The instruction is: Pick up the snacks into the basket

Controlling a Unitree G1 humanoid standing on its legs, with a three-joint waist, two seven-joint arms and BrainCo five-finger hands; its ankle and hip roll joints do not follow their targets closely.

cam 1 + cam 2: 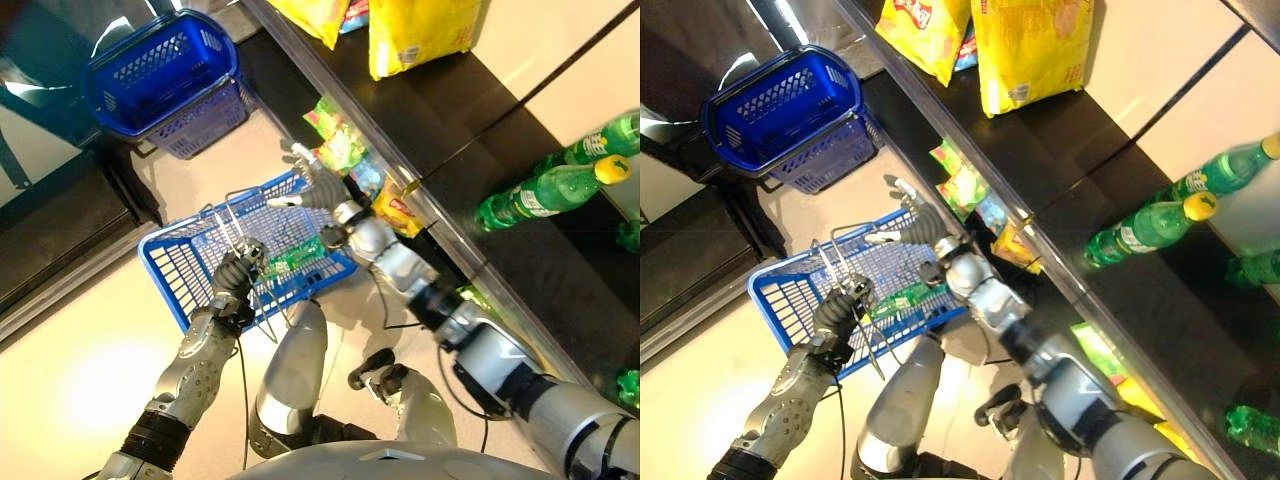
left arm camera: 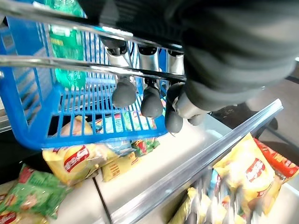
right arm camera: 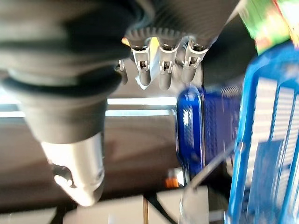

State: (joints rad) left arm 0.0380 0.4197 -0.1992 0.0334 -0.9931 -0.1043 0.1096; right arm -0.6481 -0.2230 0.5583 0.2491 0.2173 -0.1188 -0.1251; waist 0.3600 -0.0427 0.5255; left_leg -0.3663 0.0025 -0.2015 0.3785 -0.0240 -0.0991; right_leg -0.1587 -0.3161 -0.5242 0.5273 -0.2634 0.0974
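My left hand [image 1: 238, 278] is shut on the wire handles [image 1: 232, 212] of a blue basket [image 1: 160, 258], holding it up beside the shelf; in the left wrist view my fingers [image 2: 150, 98] curl round the metal bar. A green bottle [image 1: 300, 255] lies inside the basket. My right hand [image 1: 315, 182] hovers open above the basket's far rim, fingers spread and holding nothing. Just past it, green snack packets [image 1: 335, 135] and a yellow packet [image 1: 397, 207] lie on the lower shelf. Yellow chip bags [image 2: 74, 161] show beneath the basket.
A second blue basket [image 1: 165, 80] stands at the far left on the floor. Large yellow chip bags [image 1: 420, 30] sit on the dark shelf top, with a metal shelf edge [image 1: 450, 235] running diagonally. Green bottles [image 1: 545, 190] lie at the right.
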